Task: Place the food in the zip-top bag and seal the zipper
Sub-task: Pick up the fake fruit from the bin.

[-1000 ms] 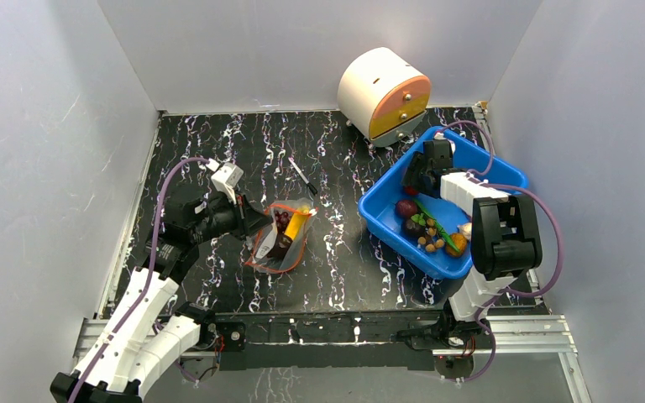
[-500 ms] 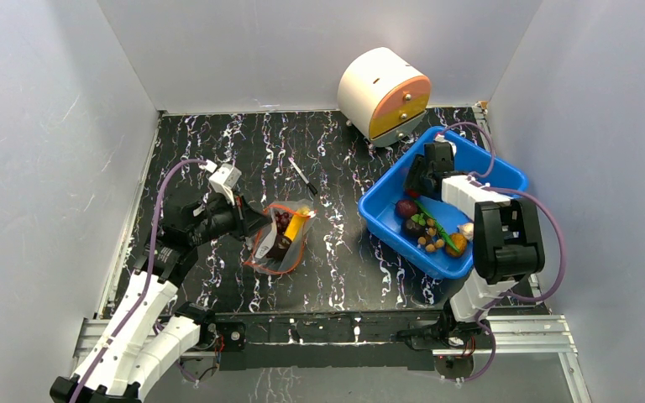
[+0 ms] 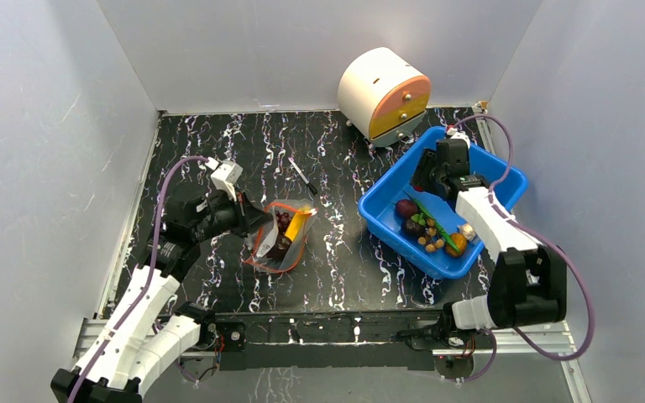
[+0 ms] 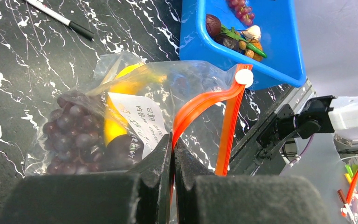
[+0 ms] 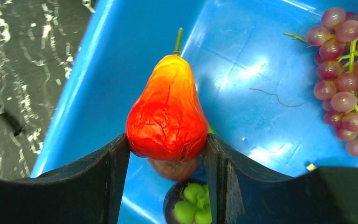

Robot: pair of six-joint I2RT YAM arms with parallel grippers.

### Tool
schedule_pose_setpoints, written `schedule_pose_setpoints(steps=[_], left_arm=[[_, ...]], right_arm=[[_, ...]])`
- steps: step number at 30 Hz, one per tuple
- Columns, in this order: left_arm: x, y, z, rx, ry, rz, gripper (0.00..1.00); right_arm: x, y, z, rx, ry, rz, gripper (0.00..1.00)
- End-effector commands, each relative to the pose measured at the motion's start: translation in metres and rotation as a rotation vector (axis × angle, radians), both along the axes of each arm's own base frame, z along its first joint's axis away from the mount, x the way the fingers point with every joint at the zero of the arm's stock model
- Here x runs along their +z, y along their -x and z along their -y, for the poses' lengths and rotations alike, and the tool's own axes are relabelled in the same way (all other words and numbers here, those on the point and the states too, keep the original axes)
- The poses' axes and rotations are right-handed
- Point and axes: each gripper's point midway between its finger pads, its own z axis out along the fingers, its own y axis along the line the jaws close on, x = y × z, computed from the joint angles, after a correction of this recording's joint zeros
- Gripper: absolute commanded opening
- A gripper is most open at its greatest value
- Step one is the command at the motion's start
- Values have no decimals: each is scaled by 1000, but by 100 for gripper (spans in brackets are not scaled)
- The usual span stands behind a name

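The zip-top bag [image 3: 284, 241] lies left of centre on the black table, mouth open. Inside it are a dark grape bunch [image 4: 70, 135], a yellow banana [image 4: 116, 105] and a dark round fruit [image 4: 121, 150] behind a white label [image 4: 142, 122]. My left gripper [image 4: 173, 139] is shut on the red-orange zipper [image 4: 205, 101], near the end away from its white slider [image 4: 244, 77]. Over the blue bin [image 3: 378, 220], my right gripper [image 5: 168, 145] is shut on a shiny red pear-shaped fruit [image 5: 168, 114], stem pointing away. In the top view the gripper [image 3: 430, 178] hides that fruit.
The bin floor [image 5: 242, 56] also holds a purple grape bunch [image 5: 347, 84], a dark fruit with a green cap [image 5: 192, 207] and small nuts. A black pen [image 3: 303, 176] lies behind the bag. A round white-and-orange container [image 3: 384, 94] stands at the back. Grey walls enclose the table.
The right arm's elbow has swung down and to the right, and its wrist has shifted slightly right within the bin, still gripping the red fruit. The left arm and bag have barely moved.
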Motion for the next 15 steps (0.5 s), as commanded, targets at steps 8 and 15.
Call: schedule_pose_setpoints(steps=[8, 15], left_arm=[[22, -17, -1, 76, 34, 25, 0], [23, -27, -6, 105, -30, 7, 0]], right_arm=[[97, 41, -81, 229, -46, 186, 43], [150, 86, -164, 431, -202, 291, 43]])
